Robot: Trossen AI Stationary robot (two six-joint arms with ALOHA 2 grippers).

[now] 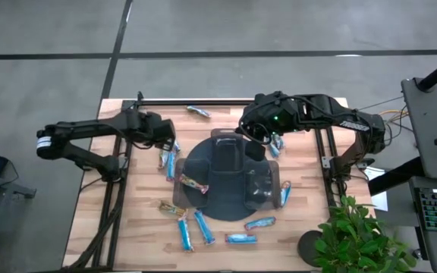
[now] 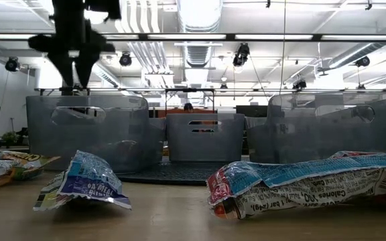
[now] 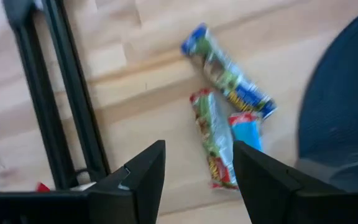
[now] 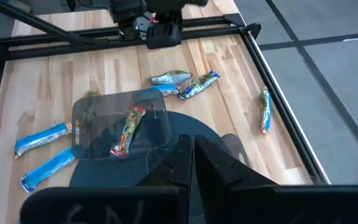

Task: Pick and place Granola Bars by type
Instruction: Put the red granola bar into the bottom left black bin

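Closest to the low camera, two crumpled granola bars lie on the wooden desk (image 1: 127, 235): a light blue one (image 2: 86, 182) and a longer red-and-blue one (image 2: 307, 184). Behind them stand three clear bins (image 2: 89, 130) on the dark round tray (image 1: 222, 205). From above, about a dozen bars lie scattered around the tray: four blue ones (image 1: 203, 227) at its near edge, a cluster of three (image 1: 168, 161) at its left, one (image 1: 198, 111) at the far edge of the desk. One red-and-green bar (image 4: 127, 129) lies inside the left bin. Left tool (image 3: 194, 177) hangs released and empty above the left cluster. Right tool (image 4: 192, 158) is clenched on nothing, over the far bin.
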